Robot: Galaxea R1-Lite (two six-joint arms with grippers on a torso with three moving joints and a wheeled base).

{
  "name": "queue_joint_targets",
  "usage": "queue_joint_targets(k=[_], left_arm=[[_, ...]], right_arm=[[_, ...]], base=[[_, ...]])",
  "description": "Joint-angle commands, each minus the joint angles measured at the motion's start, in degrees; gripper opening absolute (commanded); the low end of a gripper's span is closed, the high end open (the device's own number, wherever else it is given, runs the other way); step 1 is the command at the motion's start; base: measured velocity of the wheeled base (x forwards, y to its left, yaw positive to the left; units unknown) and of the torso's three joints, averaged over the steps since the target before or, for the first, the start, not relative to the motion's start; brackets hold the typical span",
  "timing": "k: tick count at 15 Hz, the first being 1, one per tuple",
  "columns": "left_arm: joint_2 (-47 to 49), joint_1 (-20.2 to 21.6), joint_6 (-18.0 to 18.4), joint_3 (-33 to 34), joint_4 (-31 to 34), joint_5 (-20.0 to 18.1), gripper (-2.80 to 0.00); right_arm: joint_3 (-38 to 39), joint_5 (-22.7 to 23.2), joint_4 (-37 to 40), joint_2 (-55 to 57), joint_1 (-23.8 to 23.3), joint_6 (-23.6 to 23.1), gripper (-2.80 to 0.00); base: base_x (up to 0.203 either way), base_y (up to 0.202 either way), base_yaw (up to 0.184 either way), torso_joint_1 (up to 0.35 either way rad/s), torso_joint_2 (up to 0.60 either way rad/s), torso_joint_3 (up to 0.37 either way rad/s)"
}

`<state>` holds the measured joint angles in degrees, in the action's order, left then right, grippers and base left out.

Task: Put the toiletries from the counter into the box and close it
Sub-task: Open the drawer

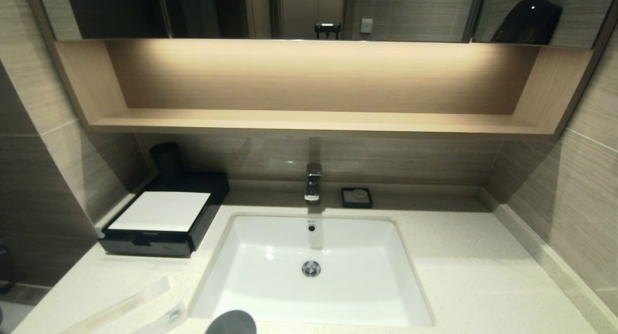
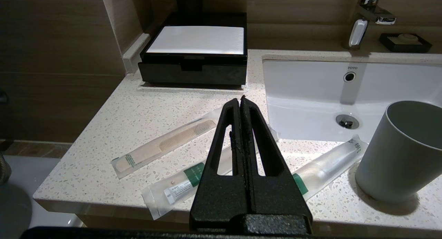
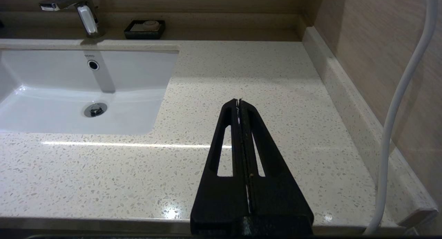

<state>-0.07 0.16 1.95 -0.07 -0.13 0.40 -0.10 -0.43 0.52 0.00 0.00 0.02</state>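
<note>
So, head view: one box (image 1: 164,220) at the worktop's (image 1: 463,276) rear left, drawer shut; two toiletries packets (image 1: 120,307) near the front left edge; neither gripper in sight.
Left wrist view: left gripper (image 2: 240,104) pressed together, empty, above three packets: comb (image 2: 165,145), toothpaste (image 2: 183,185), a third (image 2: 328,164) beside one cup (image 2: 404,152).
Right wrist view: right gripper (image 3: 239,106) together, empty, over bare worktop (parked).
Step advice: I'd pull the drawer out first, then pinch each slim packet mid-length.
</note>
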Motion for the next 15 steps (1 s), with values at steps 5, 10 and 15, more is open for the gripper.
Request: queue_joint_targets(k=[5,10,15], left_arm=[[0.07,0.02,-0.10,-1.64,0.28,-0.51,-2.80],[0.07,0.02,-0.42,-12.81,13.42,-3.35,-2.80],[1.45,-0.05,-0.45,-20.92,22.38,-6.69,-2.80]], right_arm=[[0.01,-0.01,0.00,-0.01,0.00,-0.02,-2.80],[0.01,-0.01,0.00,0.00,0.04,-0.02,-2.80],[0.01,0.00,0.00,0.00,0.00,-0.02,-2.80]], base=[[0.000,0.000,0.000,0.000,0.00,0.000],[0.000,0.000,0.000,0.000,0.00,0.000],[0.000,0.000,0.000,0.000,0.00,0.000]])
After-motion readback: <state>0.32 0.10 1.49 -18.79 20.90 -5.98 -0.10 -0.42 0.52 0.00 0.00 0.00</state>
